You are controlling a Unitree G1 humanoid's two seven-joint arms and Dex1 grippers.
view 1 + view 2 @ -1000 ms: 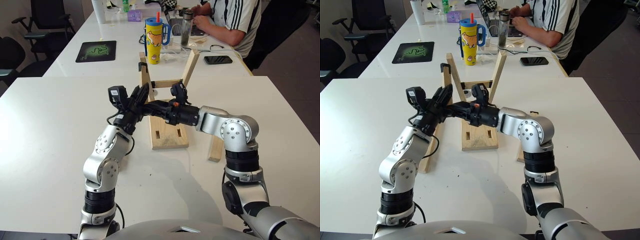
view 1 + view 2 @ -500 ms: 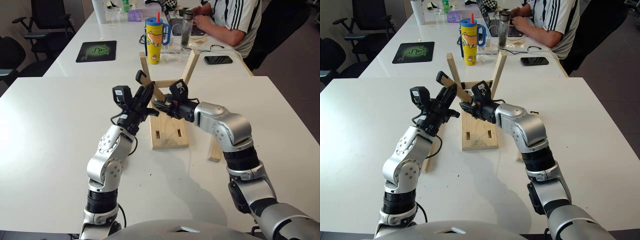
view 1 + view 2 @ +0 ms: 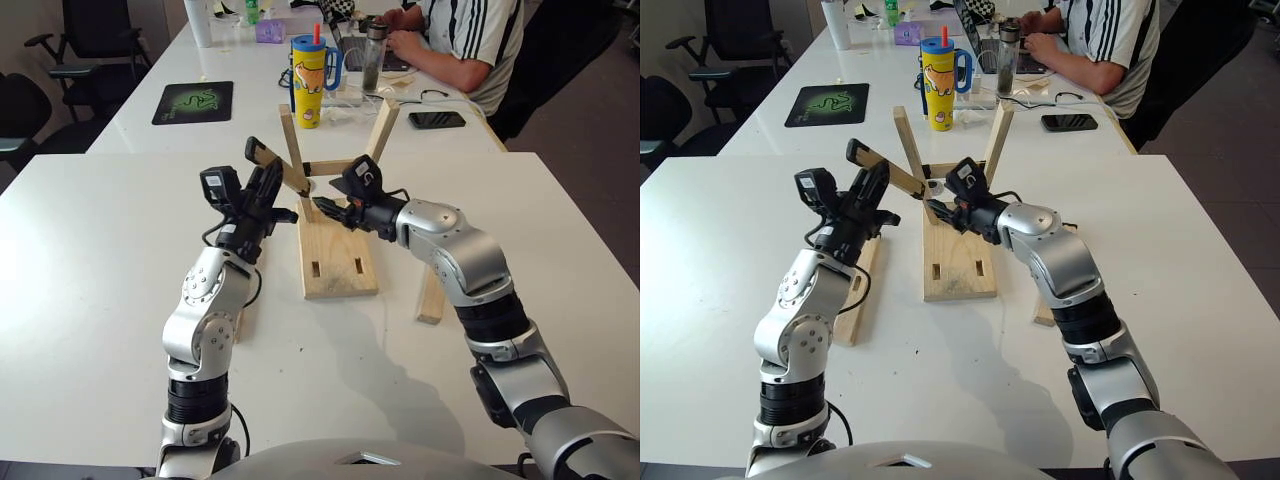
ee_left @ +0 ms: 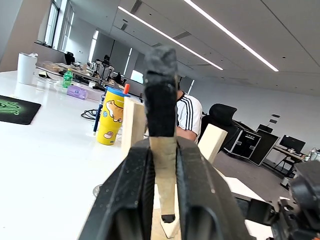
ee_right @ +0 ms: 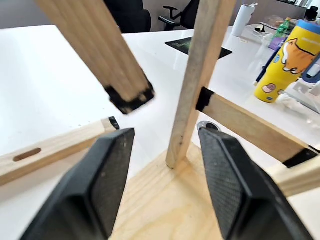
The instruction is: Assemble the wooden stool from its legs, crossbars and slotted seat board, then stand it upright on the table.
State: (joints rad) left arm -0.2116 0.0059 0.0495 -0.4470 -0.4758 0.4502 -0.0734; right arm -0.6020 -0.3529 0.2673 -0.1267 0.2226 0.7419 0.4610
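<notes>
White table (image 3: 100, 250) up front, office desks behind, and the seat (image 3: 340, 275) lies flat with the left leg (image 3: 292, 145) and right leg (image 3: 381, 128) standing in its slots, a crossbar (image 3: 335, 165) joining them. The left gripper (image 3: 268, 190) is clamped on a black-tipped bar (image 3: 262, 158), tilted in the air, its lower end close to the left leg. The right gripper (image 3: 325, 208) hovers by that leg's foot, jaws apart and empty (so nothing steadies the frame). There's the danger: a nudge from the bar could lever the legs out of their slots. The bar might also pivot in its grip and miss its joint. One loose leg (image 3: 432, 298) lies right of the seat, a second loose leg (image 3: 858, 295) under the left arm.
</notes>
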